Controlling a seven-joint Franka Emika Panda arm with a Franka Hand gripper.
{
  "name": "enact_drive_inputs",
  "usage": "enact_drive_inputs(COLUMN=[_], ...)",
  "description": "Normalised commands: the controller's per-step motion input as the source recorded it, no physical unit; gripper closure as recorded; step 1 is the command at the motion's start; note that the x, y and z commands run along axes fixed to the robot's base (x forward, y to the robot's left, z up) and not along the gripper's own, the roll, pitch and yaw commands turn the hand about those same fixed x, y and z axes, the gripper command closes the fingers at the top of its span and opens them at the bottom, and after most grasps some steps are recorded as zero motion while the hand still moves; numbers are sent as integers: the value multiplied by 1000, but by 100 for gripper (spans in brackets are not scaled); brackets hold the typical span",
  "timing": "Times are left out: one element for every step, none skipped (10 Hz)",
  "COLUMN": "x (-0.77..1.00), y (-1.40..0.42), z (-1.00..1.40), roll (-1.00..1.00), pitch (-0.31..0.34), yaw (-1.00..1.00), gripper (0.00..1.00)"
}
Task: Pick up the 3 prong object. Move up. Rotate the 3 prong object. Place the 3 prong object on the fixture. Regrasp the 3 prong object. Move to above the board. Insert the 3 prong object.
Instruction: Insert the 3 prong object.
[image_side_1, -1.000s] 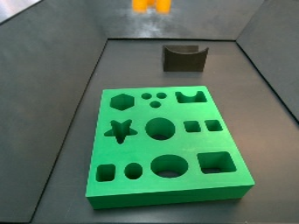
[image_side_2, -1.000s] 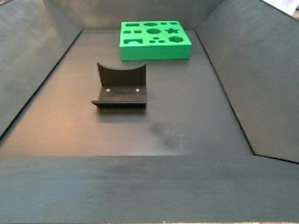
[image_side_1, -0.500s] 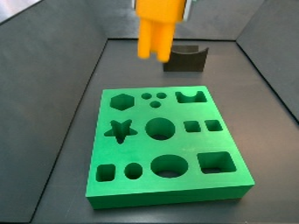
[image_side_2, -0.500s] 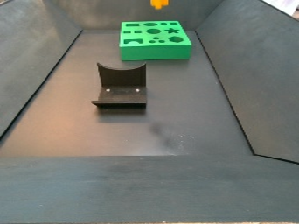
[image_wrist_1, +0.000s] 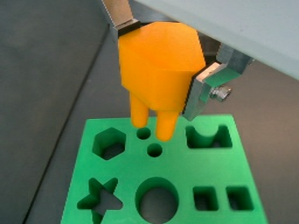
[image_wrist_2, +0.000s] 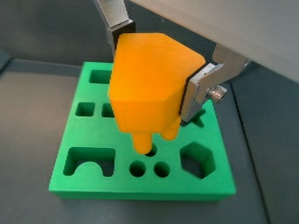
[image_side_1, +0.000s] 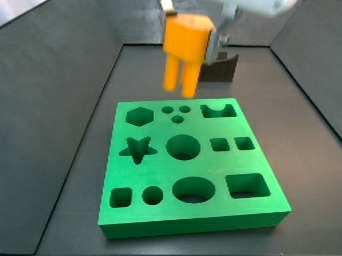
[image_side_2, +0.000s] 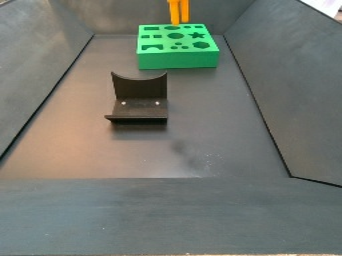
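My gripper (image_wrist_1: 163, 59) (image_wrist_2: 160, 66) (image_side_1: 190, 30) is shut on the 3 prong object (image_wrist_1: 158, 70) (image_wrist_2: 146, 83) (image_side_1: 185, 50) (image_side_2: 177, 10), an orange block held upright with its prongs pointing down. It hangs over the far part of the green board (image_wrist_1: 187, 164) (image_wrist_2: 111, 140) (image_side_1: 262, 165) (image_side_2: 181, 62). In both wrist views the prong tips hover just above the board's three small holes (image_wrist_1: 143, 134) (image_side_1: 174, 111), clear of the surface. The silver fingers (image_wrist_1: 205, 86) (image_wrist_2: 201, 87) clamp the block's flat sides. The dark fixture (image_side_1: 222, 68) (image_side_2: 138, 98) stands empty on the tray floor.
Sloping dark grey tray walls (image_side_1: 60, 120) (image_side_2: 281, 90) enclose the floor on all sides. The board also has star (image_side_1: 138, 150), hexagon (image_side_1: 138, 116), round and square cutouts around the small holes.
The gripper has come down with the 3 prong object: a second ago only its tip showed at the top of a side view, now the whole block hangs low over the board's far edge.
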Motion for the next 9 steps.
enact_drive_inputs(x=[57, 0, -31, -23, 0, -91, -83, 0, 0], y=[0, 43, 74, 80, 3, 0, 0, 0, 49], z=[-366, -366, -417, -457, -423, -363, -314, -146, -146], roll=[0, 0, 0, 0, 0, 0, -9, 30, 29], pitch=[60, 0, 0, 0, -10, -40, -43, 0, 1], yaw=[-869, -760, -663, -611, -300, 0, 0, -146, -560], gripper=[100, 100, 100, 100, 100, 100, 100, 100, 100])
